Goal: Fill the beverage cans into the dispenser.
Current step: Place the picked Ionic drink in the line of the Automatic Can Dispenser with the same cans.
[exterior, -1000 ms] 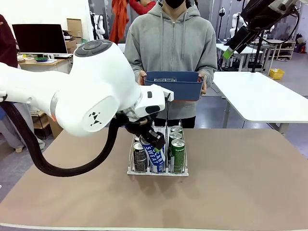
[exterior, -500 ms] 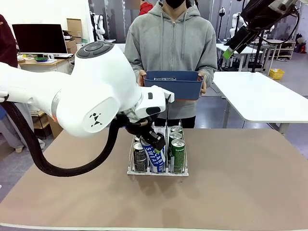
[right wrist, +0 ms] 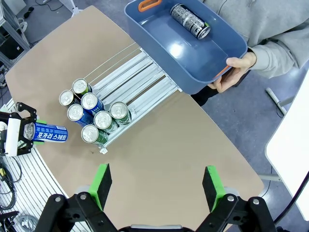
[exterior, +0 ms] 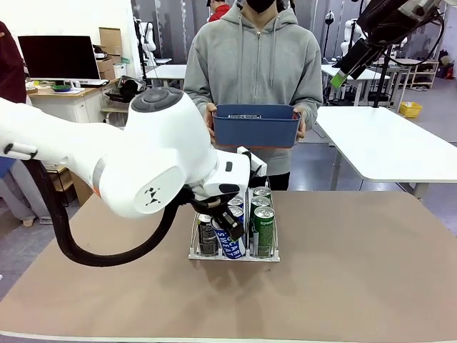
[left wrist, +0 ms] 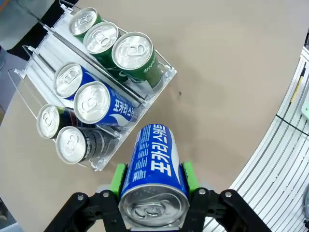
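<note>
Here — brown table (exterior: 357, 271); beyond, white tables (exterior: 385, 143).

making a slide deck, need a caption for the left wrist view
Left claw shut on a blue-and-white drink can near the white wire rack holding seven cans.

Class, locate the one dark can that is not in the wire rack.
In the right wrist view the dark can lies on its side inside the blue bin that the person holds at the table's far side, beyond the dispenser.

Part of dispenser (exterior: 271, 256) behind left arm (exterior: 150, 161)
</note>
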`<state>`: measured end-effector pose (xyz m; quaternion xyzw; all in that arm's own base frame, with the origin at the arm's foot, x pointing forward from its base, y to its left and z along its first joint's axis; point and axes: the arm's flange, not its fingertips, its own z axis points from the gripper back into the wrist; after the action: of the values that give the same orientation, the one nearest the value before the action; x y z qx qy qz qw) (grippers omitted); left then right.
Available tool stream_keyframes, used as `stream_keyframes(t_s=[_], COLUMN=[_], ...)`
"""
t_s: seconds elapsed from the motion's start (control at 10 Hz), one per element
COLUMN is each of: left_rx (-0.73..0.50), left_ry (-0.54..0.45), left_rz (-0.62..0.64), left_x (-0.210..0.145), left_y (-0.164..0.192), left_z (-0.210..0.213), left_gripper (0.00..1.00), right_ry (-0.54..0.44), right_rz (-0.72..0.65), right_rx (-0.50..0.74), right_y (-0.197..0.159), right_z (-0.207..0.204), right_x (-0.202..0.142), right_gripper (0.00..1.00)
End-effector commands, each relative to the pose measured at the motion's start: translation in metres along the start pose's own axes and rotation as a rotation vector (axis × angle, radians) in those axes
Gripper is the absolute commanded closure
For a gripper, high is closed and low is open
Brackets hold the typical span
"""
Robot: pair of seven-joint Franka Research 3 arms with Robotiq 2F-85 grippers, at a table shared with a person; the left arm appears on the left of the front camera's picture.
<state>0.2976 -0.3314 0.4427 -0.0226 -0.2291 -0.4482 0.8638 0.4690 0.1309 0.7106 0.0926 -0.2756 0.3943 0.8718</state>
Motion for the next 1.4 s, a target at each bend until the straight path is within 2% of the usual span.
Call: stream_keyframes(t_s=[0.0, 0.5, 1.3], left_rx=[0.044, 0.133, 0.075], left_ry=[-0.036, -0.034, -0.069], left_rz=[-0.003, 0.017, 0.059], left_x=[0.006, 0.016, 0.033], left_y=[0.006, 0.025, 0.038], left_z=[-0.009, -0.022, -0.039], left_gripper=[0.43, 0.43, 0.43], right_ry=[0.000, 0.000, 0.000], right_rz=[-0.001, -0.001, -0.001], right_rx=[0.000, 0.000, 0.000], right_y=[0.001, 0.001, 0.001], right_z=[0.001, 0.001, 0.001], right_x=[-0.003, -0.003, -0.003], right_gripper=[0.00, 0.00, 0.00])
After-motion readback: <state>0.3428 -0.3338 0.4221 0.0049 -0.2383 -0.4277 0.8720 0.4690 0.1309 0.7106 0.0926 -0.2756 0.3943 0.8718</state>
